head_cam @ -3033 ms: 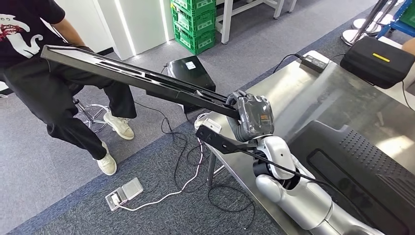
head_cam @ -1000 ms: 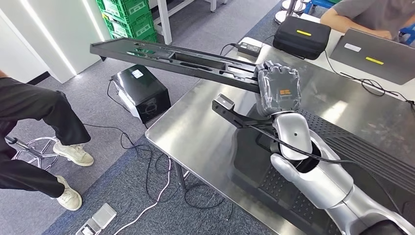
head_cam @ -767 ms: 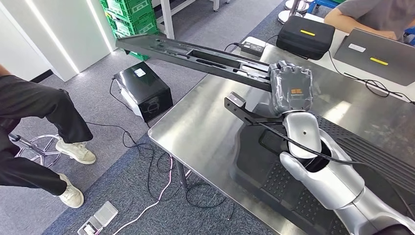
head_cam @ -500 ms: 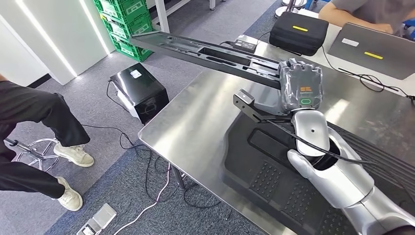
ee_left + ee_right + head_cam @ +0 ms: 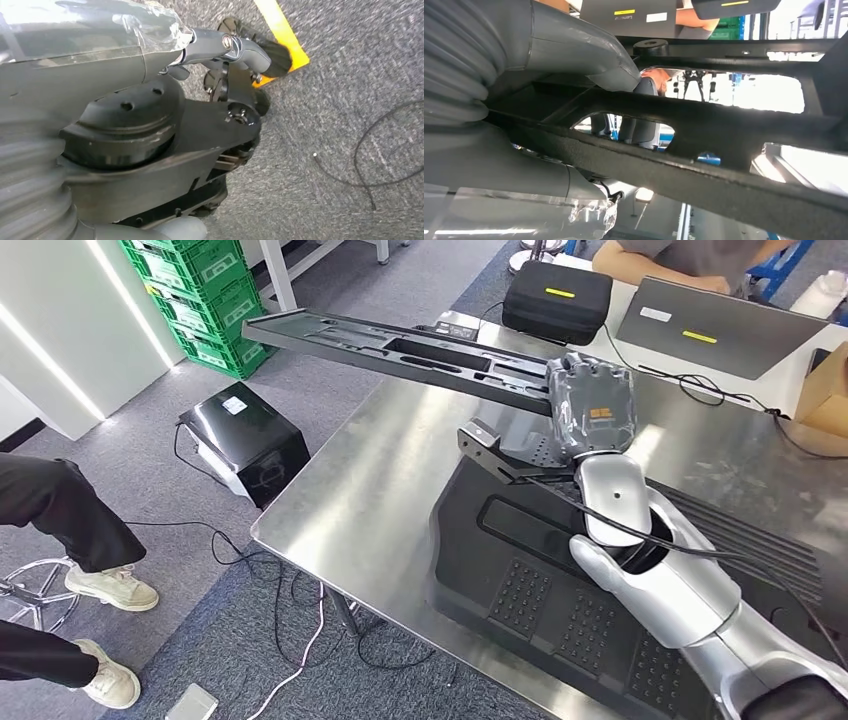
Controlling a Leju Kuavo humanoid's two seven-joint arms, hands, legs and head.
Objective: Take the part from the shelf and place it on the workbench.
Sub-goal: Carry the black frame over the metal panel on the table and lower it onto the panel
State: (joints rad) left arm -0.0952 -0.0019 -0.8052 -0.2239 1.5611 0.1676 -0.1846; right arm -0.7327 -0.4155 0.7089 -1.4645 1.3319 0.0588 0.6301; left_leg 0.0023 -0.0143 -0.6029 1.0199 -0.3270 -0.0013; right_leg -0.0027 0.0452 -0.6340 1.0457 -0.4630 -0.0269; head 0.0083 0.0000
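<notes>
Over the last seconds I have turned from the open floor to face the counter [image 5: 370,490], so the long black part [image 5: 400,352] now reaches from over the floor on my left across the steel top; setting it down looks close. My right hand [image 5: 592,408] is raised above the black molded panel [image 5: 560,610], fingers clamped on the part's near end. My left hand [image 5: 240,50] hangs over carpet; its fingers' state I cannot tell.

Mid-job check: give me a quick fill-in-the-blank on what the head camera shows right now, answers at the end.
1. The long black part is held by the robot's ____ hand.
2. The part's free end juts out past the steel workbench over the ____.
3. The crates stacked on the floor are ____.

Missing words: right; floor; green.
</notes>
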